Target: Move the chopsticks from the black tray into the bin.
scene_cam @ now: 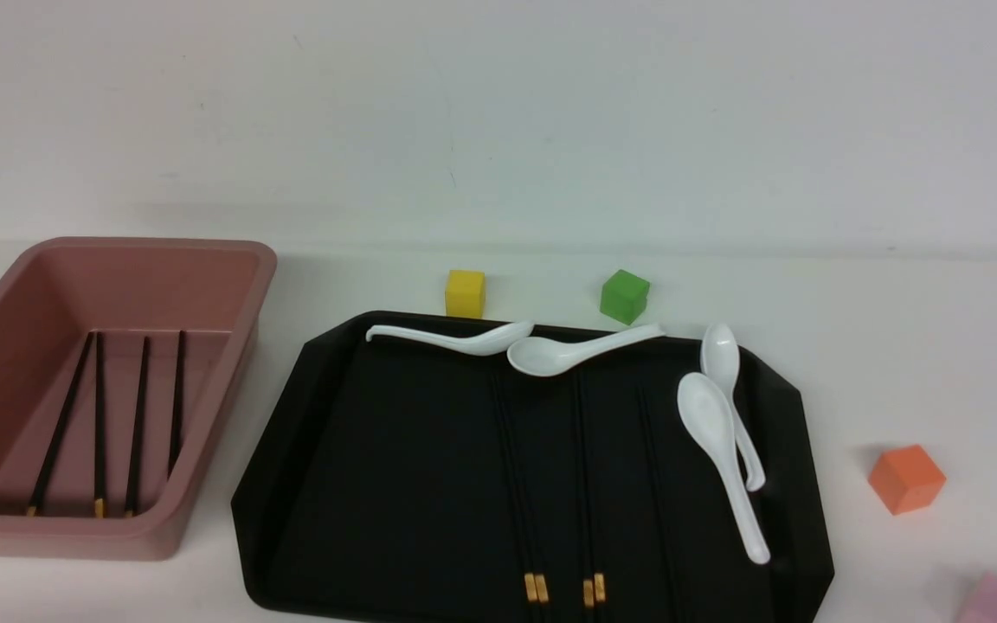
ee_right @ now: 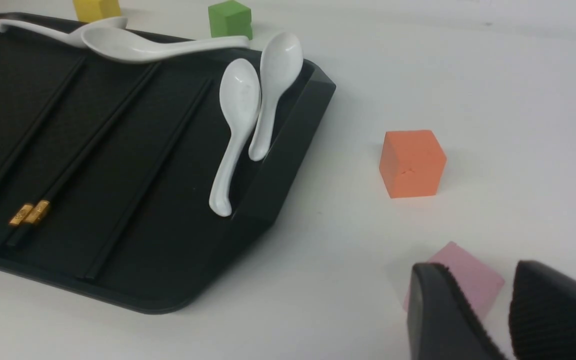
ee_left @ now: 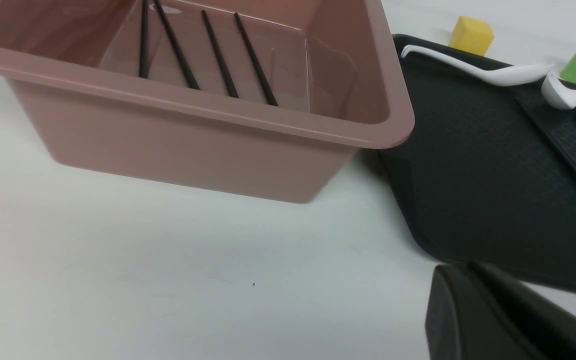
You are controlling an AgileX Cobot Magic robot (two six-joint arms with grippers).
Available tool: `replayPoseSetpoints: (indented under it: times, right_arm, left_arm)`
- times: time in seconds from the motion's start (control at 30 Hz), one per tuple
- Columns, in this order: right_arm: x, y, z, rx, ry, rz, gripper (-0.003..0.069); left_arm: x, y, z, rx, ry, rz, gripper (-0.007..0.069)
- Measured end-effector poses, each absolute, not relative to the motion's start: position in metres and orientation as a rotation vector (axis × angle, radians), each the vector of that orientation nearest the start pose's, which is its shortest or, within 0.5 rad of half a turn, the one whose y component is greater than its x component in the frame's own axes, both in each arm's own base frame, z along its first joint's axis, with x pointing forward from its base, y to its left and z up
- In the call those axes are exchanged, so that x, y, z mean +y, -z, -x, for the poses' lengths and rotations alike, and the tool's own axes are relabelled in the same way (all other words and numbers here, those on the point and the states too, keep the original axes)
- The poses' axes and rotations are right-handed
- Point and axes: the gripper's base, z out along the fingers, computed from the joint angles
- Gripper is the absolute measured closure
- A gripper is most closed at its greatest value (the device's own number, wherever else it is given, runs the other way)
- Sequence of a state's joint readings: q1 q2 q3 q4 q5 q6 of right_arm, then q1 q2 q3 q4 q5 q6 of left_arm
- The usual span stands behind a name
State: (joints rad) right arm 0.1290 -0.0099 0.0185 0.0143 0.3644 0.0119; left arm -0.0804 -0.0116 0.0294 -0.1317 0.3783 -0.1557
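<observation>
No readable text or labels

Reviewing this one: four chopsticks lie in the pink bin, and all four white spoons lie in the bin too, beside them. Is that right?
Not quite: the four white spoons are on the black tray, as the front view shows. The four chopsticks do lie in the pink bin.
</observation>
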Motion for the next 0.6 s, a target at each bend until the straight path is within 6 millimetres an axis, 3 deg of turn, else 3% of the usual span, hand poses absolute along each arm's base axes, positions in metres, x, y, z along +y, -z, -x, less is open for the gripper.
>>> replayPoseSetpoints:
  times: [0.6]
  right_arm:
    - [0.0072, -0.1747, -0.0523, 1.855, -0.112, 0.1, 0.0419]
  left_arm:
    - [-0.0086, -0.1702, -0.0519, 1.881, 0.292, 0.153, 0.058]
